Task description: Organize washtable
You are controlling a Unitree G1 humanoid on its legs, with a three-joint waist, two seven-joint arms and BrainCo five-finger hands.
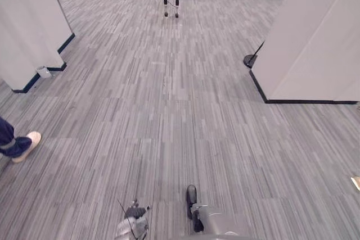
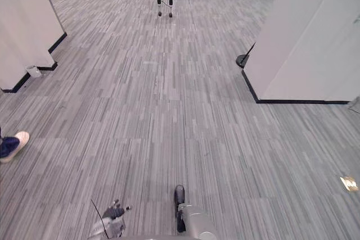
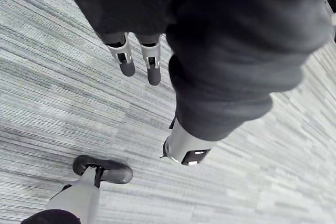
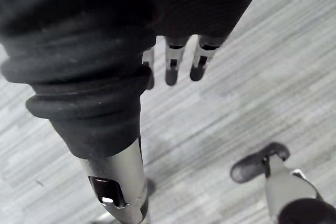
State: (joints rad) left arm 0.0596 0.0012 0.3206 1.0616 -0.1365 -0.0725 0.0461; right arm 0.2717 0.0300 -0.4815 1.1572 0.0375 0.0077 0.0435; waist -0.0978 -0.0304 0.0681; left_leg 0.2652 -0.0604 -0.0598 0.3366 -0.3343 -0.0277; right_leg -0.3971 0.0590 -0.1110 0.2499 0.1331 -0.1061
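Observation:
My left hand hangs over grey striped carpet, its fingers straight and relaxed with nothing in them. My right hand hangs the same way above the carpet, fingers straight, thumb apart, holding nothing. Ahead of me in the eye views lies an open stretch of carpeted floor between white partition walls.
White partitions stand at the left and right. A person's shoe is at the left edge. A small white cup sits by the left wall, a black stand base by the right one. A paper scrap lies at the right.

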